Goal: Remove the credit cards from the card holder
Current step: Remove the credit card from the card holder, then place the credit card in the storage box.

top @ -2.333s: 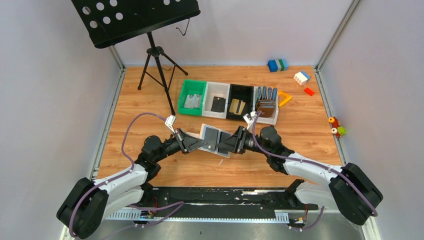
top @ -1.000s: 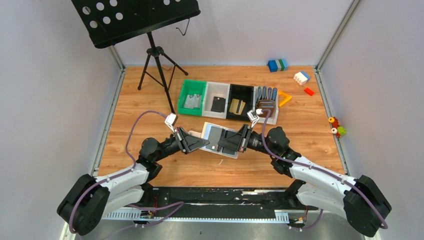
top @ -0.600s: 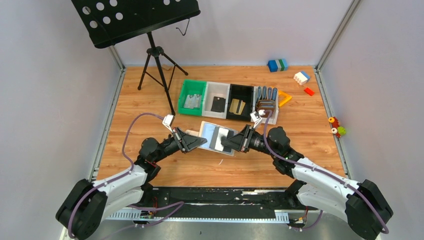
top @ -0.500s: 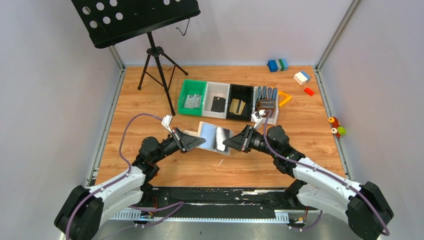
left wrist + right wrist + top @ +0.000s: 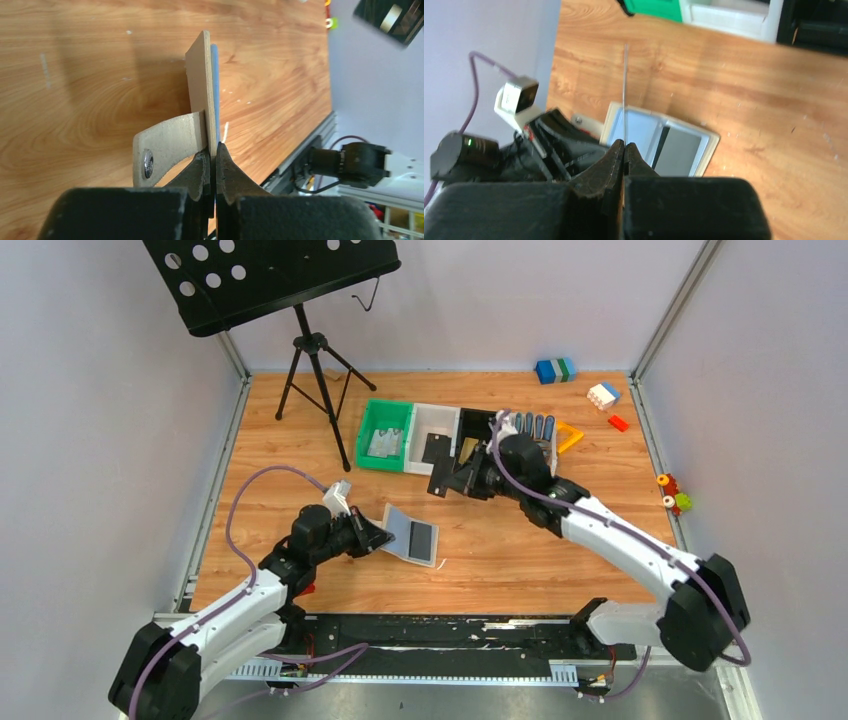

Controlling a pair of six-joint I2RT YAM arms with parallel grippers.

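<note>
Nearest the arm bases, the left claw is seen shut on one edge of the card holder, right beside its strap tab. The pale grey-beige holder is held open and tilted up off the desk. Its light blue-grey inside is turned toward the right arm, apparently so that it is steadied while cards are drawn out. A dark rectangle is visible in one inner pocket. It is judged to be another card not yet removed, though this cannot be confirmed.

Farther back, well apart from the holder, the right claw is pinched tight on a black card. In the right wrist view this card is shown edge-on, as a thin line rising from between the closed fingertips.

The card is held just in front of a row of bins. Silvery grey cards are seen in the green bin, a second black card in the white bin, and a gold card in the black bin. The cards appear to be sorted by colour, so the white bin is judged the likely destination.

Farthest away, a music stand and toy blocks are seen, apparently unrelated to the task.
</note>
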